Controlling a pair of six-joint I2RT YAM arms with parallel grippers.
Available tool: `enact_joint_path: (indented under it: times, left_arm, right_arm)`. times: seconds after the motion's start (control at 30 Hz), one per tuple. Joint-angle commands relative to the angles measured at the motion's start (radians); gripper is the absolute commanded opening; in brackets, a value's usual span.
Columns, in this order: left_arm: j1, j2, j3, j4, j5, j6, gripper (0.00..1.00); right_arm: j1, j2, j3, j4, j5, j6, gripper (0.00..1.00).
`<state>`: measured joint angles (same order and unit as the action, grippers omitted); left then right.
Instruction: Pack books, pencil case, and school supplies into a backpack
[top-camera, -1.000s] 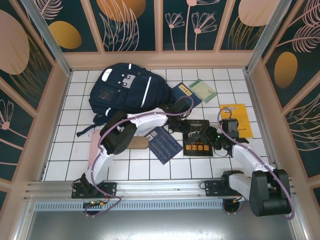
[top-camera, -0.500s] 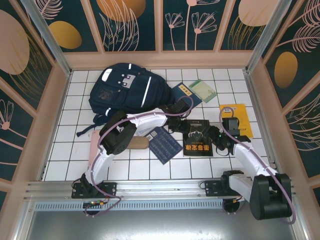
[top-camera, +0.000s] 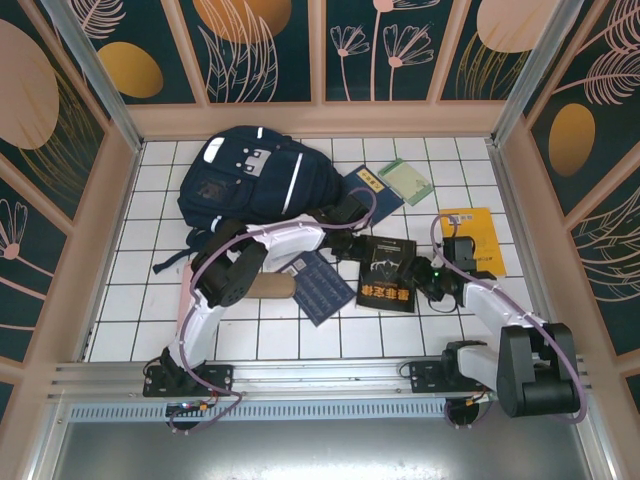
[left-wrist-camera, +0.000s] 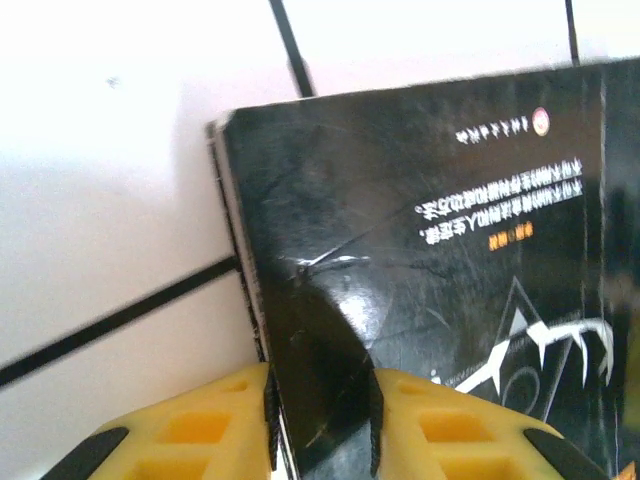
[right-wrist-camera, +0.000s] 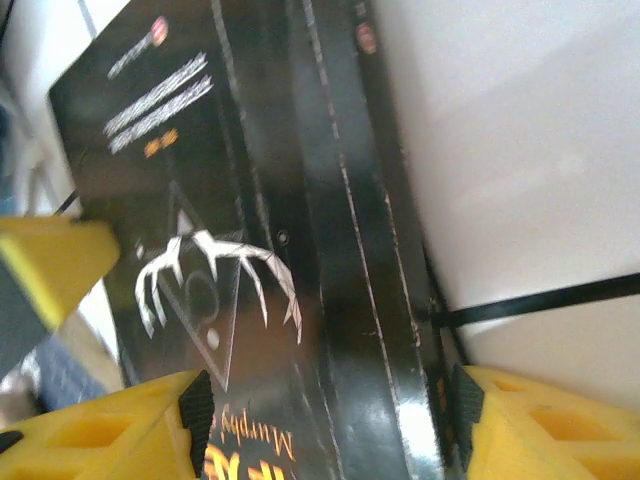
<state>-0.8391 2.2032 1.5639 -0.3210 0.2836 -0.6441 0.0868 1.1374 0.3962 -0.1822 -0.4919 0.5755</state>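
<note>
Left pincer (left-wrist-camera: 320, 430): narrow, clamped on the left edge of the black book (top-camera: 388, 272), one pad at the page side, the other on the glossy cover.
Right pincer (right-wrist-camera: 328, 405): spread wide across the opposite side of the same book, a pad on each flank. Pressing or merely straddling, cannot tell.
Black book: flat on the white tiles (top-camera: 150, 290) at mid-table, between the two pincers, just right of a navy book (top-camera: 322, 287), apart from the backpack (top-camera: 250, 180).
Backpack: lying at the far left of the table, beyond the left arm. Opening not readable from above.
Handling: probably a stiff, fairly light paperback. Slick laminated cover, so likely to slide on tile and slip between pads. Hard to break, though corners and pages may crease.
Where to hold: best across the thickness near the spine or a firm edge, deep enough for full pad contact, never by one cover leaf.
Risk: twist or droop if raised from one edge alone, so support from both sides looks safer.
Also waiting: yellow book (top-camera: 472, 235) at right, small green book (top-camera: 405, 180) at the far side.
</note>
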Motion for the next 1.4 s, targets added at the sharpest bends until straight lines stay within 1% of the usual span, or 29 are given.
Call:
enact_joint_path:
  times: [0.0,0.1,0.17,0.23,0.33,0.43,0.57,0.63,0.67,0.7,0.9,1.03,1.1,1.17,1.27,1.37]
  left_arm:
    - [-0.005,0.034,-0.07,-0.001,0.062,-0.011,0.3]
    - [0.001,0.024,-0.08,0.019,0.09,-0.014,0.29]
    - [0.001,0.021,-0.082,0.025,0.098,-0.011,0.3]
    - [0.003,0.019,-0.081,0.025,0.104,-0.008,0.3]
    - [0.005,0.011,-0.085,0.023,0.103,-0.006,0.29]
    - [0.012,-0.002,-0.09,0.022,0.098,-0.005,0.3]
    - [0.028,-0.028,-0.099,0.023,0.085,-0.001,0.3]
    - [0.038,-0.04,-0.097,0.021,0.085,-0.002,0.31]
    - [0.045,-0.048,-0.092,0.014,0.083,0.0,0.33]
    - [0.05,-0.057,-0.087,0.007,0.077,0.005,0.34]
    - [0.112,-0.148,-0.016,-0.073,0.011,0.046,0.42]
    - [0.154,-0.184,0.09,-0.15,-0.06,0.098,0.44]
    - [0.169,-0.182,0.152,-0.19,-0.131,0.139,0.44]
    - [0.183,-0.163,0.216,-0.238,-0.231,0.178,0.44]
    - [0.213,-0.098,0.334,-0.309,-0.344,0.231,0.44]
    - [0.239,-0.016,0.44,-0.363,-0.431,0.272,0.45]
  right_arm:
    - [0.024,-0.063,0.022,0.204,-0.322,0.03,0.62]
    - [0.01,-0.083,0.035,0.252,-0.383,0.06,0.61]
    - [0.003,-0.078,0.03,0.28,-0.397,0.081,0.61]
    - [0.003,-0.066,0.029,0.276,-0.384,0.083,0.61]
    - [0.003,-0.042,0.044,0.195,-0.298,0.054,0.57]
    - [0.002,-0.025,0.069,0.103,-0.2,0.023,0.44]
    - [0.002,-0.024,0.082,0.058,-0.141,0.009,0.25]
    - [0.002,-0.021,0.079,0.064,-0.13,0.014,0.13]
    - [0.003,-0.018,0.082,0.065,-0.122,0.018,0.04]
    - [0.003,-0.019,0.085,0.064,-0.117,0.02,0.0]
    - [-0.014,-0.072,0.136,0.047,-0.089,0.023,0.0]
    - [-0.042,-0.099,0.184,0.045,-0.108,0.019,0.0]
    - [-0.054,-0.102,0.212,0.044,-0.125,0.022,0.0]
    - [-0.058,-0.103,0.238,0.048,-0.143,0.026,0.0]
    - [-0.061,-0.098,0.281,0.049,-0.161,0.027,0.0]
    - [-0.062,-0.095,0.315,0.051,-0.169,0.024,0.0]
